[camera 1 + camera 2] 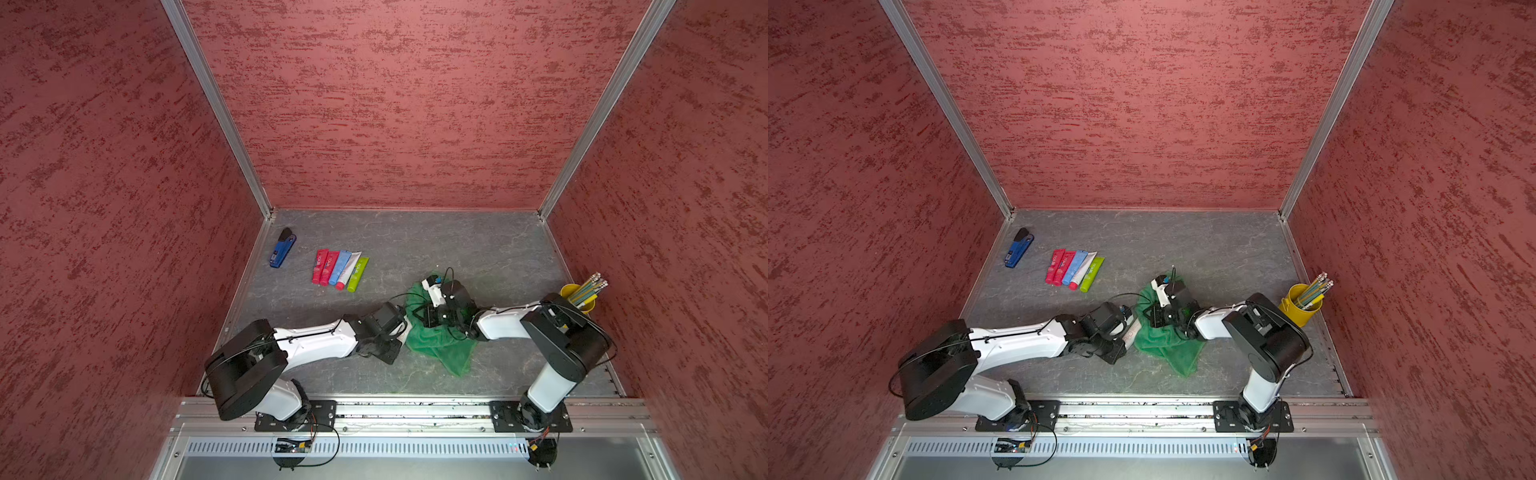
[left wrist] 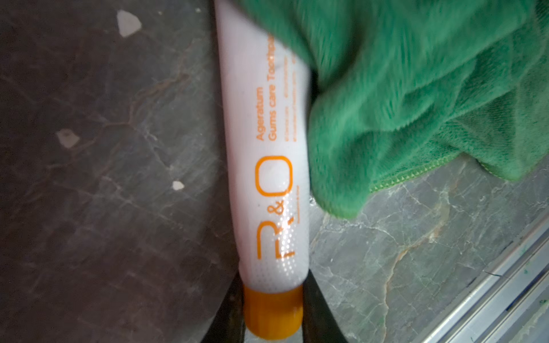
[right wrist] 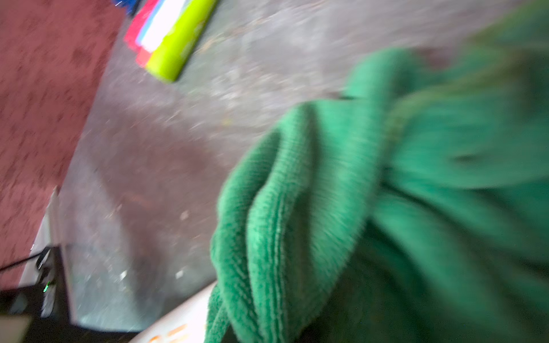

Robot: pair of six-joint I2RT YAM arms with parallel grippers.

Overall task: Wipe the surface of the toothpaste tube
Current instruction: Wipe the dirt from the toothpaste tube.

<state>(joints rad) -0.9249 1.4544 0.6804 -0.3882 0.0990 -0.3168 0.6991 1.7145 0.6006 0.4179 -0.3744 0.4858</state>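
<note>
Plush cloth [image 2: 416, 89], smooth plastic tube [image 2: 267, 208], matt tabletop [image 2: 89, 178].

Blue stapler [image 1: 1018, 248]; pencils [image 1: 1316, 286] in yellow cup [image 1: 1295, 312].

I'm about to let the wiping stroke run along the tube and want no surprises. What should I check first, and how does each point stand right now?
1. Left gripper jaws clamped on the toothpaste tube at its orange cap: ok.
2. Right gripper shut on the green cloth: ok.
3. Cloth lying on the tube: ok, it covers the end away from the cap.
4. Printed stretch next to the cap covered by cloth: not ok, bare.
5. Tube's underside clean: cannot tell, hidden.
6. Row of spare tubes apart from the cloth: ok.
</note>
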